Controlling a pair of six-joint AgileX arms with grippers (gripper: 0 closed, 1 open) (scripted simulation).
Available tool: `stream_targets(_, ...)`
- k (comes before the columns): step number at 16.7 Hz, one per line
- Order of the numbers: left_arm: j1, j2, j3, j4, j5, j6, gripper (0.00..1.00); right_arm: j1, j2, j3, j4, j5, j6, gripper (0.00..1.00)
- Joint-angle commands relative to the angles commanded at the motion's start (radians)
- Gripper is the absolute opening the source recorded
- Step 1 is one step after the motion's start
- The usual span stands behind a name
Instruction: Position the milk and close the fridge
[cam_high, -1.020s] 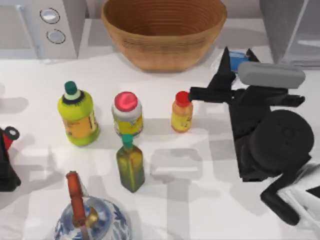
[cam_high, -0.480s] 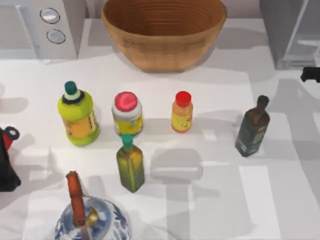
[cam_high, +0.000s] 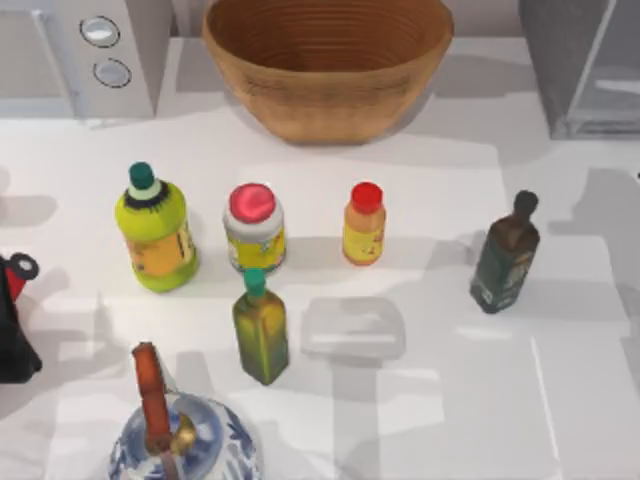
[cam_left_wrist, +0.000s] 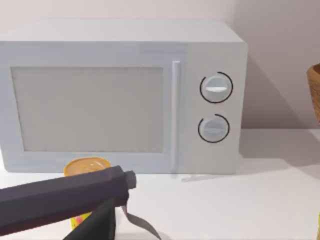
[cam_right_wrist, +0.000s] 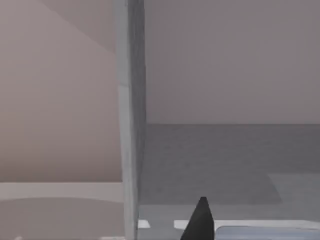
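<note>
Milk, and the right pincer: where are they?

Right pincer (cam_right_wrist: 200, 223) shows as one dark tip in the right wrist view. It cannot be told whether it is spread or pressed together. It points at the fridge (cam_right_wrist: 131, 100), whose grey door edge stands upright just ahead, with the pale inside beyond. A pale blue strip (cam_right_wrist: 265, 233) lies just beside the tip. Whether that strip is the milk cannot be told.

Where does the fridge stand?

In the top view the fridge (cam_high: 580, 60) is at the far right corner of the tabletop (cam_high: 450, 400), and its door is open.

And the left pincer?

Left pincer (cam_left_wrist: 100, 210) appears in the left wrist view as a dark pointed tip in front of a pale microwave (cam_left_wrist: 120, 95) with two round knobs. Its state cannot be told. The left arm (cam_high: 12, 330) sits at the tabletop's left edge.

What else is on the tabletop?

A dark bottle (cam_high: 505, 255) stands nearest the right edge. Towards the left edge from it stand an orange bottle (cam_high: 363, 224) with a red cap, a red-lidded jar (cam_high: 254, 228) and a yellow-green bottle (cam_high: 155, 235), all apart. An olive bottle (cam_high: 260, 325) with a green cap stands upright just in front of the jar. A blue-and-white teapot (cam_high: 180, 440) sits at the near edge. A wicker basket (cam_high: 325, 70) is at the middle of the far edge, and the microwave (cam_high: 90, 50) is in the far left corner.
</note>
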Motion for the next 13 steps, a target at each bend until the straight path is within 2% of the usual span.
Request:
stream_targets(6, 0.000, 0.000, 0.000, 0.000, 0.000, 0.000, 1.00, -0.019, 0.081, 0.106, -0.016, -0.028, -0.002, 0.00)
stream_targets(13, 0.000, 0.000, 0.000, 0.000, 0.000, 0.000, 1.00, -0.108, 0.413, 0.525, -0.099, -0.130, -0.019, 0.00)
